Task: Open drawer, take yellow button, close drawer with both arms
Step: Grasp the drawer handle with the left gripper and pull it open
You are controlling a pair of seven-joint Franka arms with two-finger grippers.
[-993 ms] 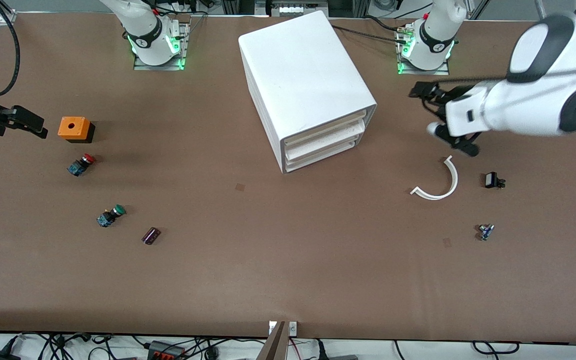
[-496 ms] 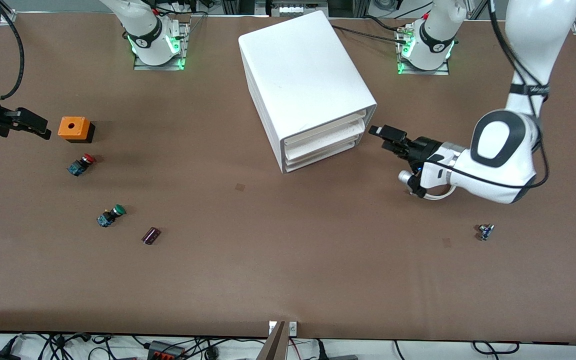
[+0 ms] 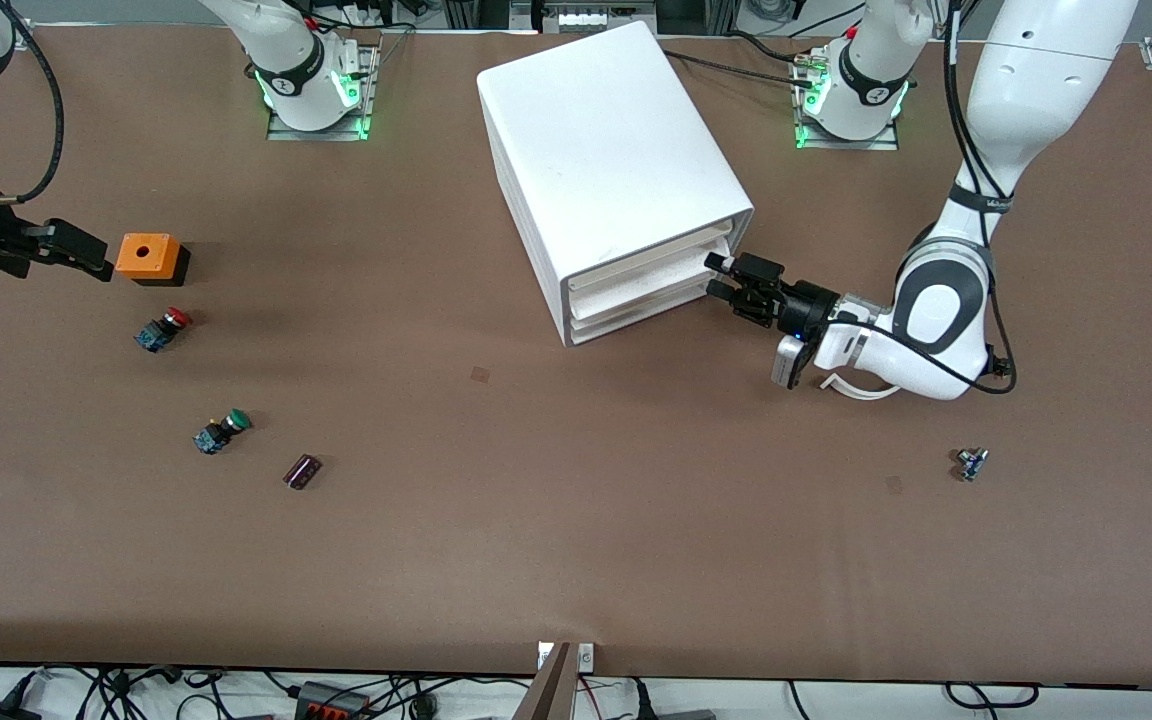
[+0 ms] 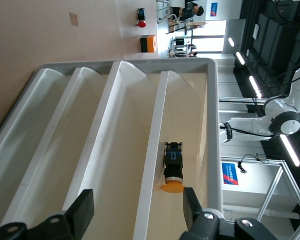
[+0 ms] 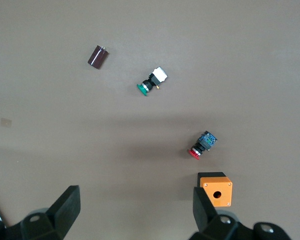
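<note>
- Left gripper (image 3: pixel 724 277) sits at the front of the cabinet (image 3: pixel 606 150), its 2 fingers (image 4: pixel 82 212) spread wide, gripping nothing.
- Drawer (image 4: pixel 187 150), just ahead of those fingers, holds the button (image 4: pixel 172 170).
- Right gripper (image 3: pixel 86 255) hovers beside the orange box (image 3: pixel 149 257), wide open, empty.

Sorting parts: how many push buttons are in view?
3. Red-capped push button beside the orange box; green-capped push button nearer the camera; orange-capped push button inside the white plastic drawer. Others may be hidden.
</note>
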